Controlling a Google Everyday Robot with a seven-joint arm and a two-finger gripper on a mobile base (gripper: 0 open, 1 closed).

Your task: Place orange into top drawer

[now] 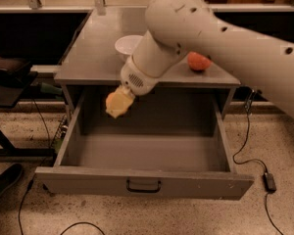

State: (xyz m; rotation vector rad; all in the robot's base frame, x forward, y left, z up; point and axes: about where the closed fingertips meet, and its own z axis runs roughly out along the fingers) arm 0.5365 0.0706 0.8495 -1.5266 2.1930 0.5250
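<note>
My gripper [119,101] hangs at the end of the big white arm, over the back left part of the open top drawer [88,182]. It is shut on the orange [116,105], a small light orange round fruit held above the drawer's floor, just in front of the cabinet's top edge. The drawer is a wide, deep grey box pulled fully out, with a small dark handle [143,186] at the centre of its front panel. Its inside holds nothing that I can see.
A white bowl [126,44] and a larger reddish-pink ball [198,61] sit on the grey cabinet top [90,58], partly behind my arm. A cable with a black adapter [269,181] lies on the floor at right. A dark stand [7,82] is at left.
</note>
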